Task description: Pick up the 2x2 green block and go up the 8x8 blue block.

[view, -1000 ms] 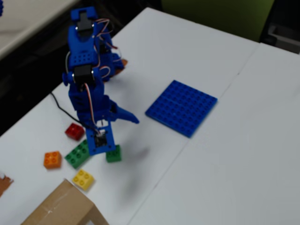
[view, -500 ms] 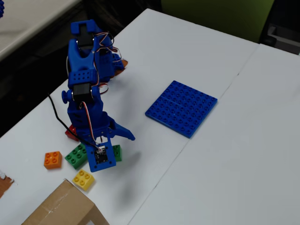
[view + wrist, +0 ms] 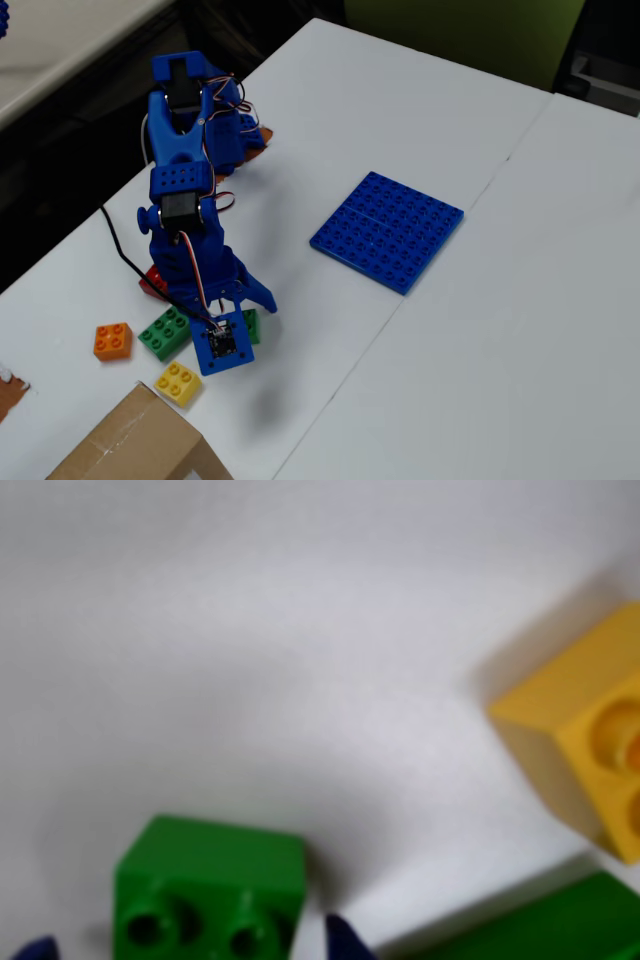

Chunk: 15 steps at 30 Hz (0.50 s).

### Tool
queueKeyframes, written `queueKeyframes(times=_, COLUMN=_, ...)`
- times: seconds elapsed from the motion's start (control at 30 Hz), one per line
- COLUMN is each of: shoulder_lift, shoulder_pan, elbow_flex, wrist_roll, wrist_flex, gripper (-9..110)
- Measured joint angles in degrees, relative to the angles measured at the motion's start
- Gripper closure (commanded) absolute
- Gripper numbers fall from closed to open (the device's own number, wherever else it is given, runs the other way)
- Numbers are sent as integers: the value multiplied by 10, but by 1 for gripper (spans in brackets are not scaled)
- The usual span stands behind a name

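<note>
2 blue fingertips flank the 2x2 green block (image 3: 208,892) at 6 o'clock in the wrist view: the gripper (image 3: 190,948) is released, the approach step unfinished. Next move: lower, then clench. Versus 1 second earlier, the arm sits lower. The 8x8 blue block (image 3: 387,229) lies well apart at 2 o'clock.

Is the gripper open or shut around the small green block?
Open: in the wrist view both fingertips flank the 2x2 green block, gaps showing, gripper not clamped.
</note>
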Motion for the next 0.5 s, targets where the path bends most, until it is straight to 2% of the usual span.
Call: queueKeyframes(times=0.5, shoulder_lift=0, shoulder_pan=-3, elbow_flex=0, wrist_roll=25, wrist_flex=-32, gripper=76)
